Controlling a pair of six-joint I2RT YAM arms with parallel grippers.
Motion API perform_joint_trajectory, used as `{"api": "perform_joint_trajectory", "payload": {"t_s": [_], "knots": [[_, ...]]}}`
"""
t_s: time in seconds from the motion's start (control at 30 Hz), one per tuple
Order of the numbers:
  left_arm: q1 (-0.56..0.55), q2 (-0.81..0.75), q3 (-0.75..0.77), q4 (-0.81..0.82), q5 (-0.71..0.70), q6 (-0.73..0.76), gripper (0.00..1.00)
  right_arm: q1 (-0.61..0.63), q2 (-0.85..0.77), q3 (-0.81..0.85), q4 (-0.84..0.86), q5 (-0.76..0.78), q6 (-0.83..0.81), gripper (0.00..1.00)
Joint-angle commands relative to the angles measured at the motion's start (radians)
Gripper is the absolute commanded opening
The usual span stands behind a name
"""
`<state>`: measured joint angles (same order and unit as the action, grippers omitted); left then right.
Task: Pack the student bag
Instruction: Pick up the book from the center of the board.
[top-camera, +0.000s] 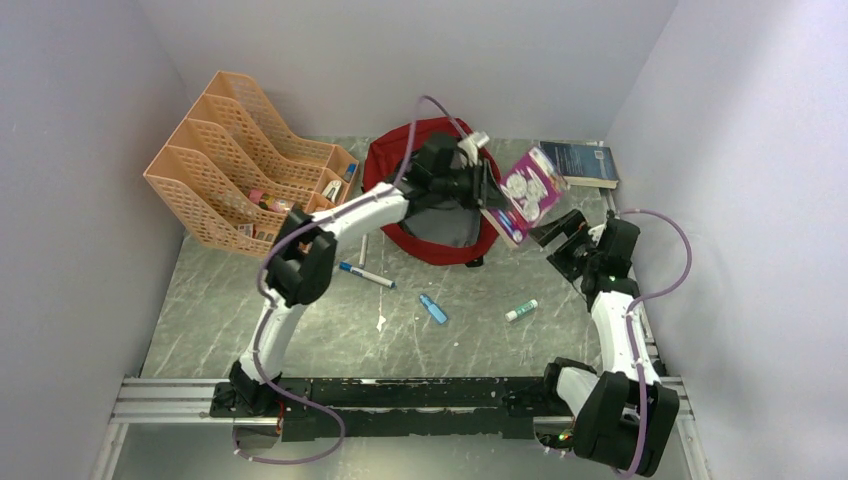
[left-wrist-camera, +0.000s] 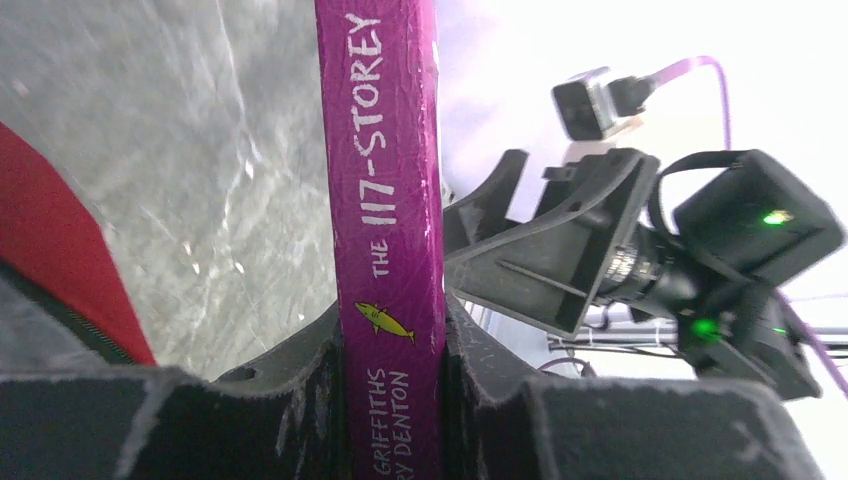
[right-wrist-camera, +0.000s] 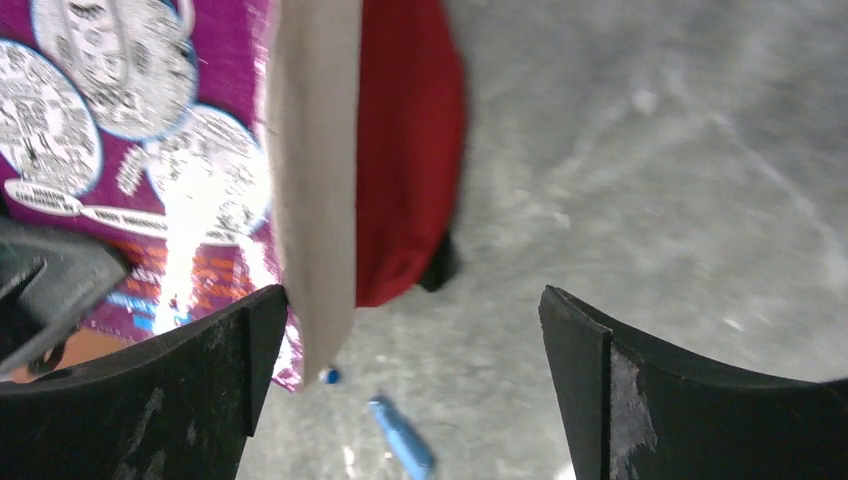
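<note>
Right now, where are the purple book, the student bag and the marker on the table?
purple book (left-wrist-camera: 385, 200): left wrist view, on its spine.
student bag (top-camera: 383, 165): top view, on its red left side.
marker (top-camera: 366, 275): top view, on its white barrel.

Dark-red student bag (top-camera: 385, 165) lying open, far-centre

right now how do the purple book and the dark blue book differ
The purple book is held up tilted by the left gripper; the dark blue book lies flat on the table, untouched. The purple book's cover is bright, the dark blue book's dull. Both are closed.
</note>
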<state>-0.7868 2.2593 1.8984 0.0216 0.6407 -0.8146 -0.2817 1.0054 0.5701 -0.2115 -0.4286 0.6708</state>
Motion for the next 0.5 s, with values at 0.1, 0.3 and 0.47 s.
{"api": "perform_joint_trajectory", "payload": {"t_s": [0.1, 0.3, 0.47], "knots": [[0.104, -0.277, -0.066, 0.149, 0.128, 0.072, 0.05, 0.018, -0.005, 0.040, 0.442, -0.363, 0.272, 1.00], [0.197, -0.444, -0.190, 0.174, 0.140, 0.079, 0.05, 0.143, 0.047, 0.117, 0.793, -0.340, 0.462, 1.00], [0.231, -0.496, -0.218, 0.167, 0.153, 0.092, 0.05, 0.256, 0.144, 0.198, 1.064, -0.305, 0.552, 1.00]]}}
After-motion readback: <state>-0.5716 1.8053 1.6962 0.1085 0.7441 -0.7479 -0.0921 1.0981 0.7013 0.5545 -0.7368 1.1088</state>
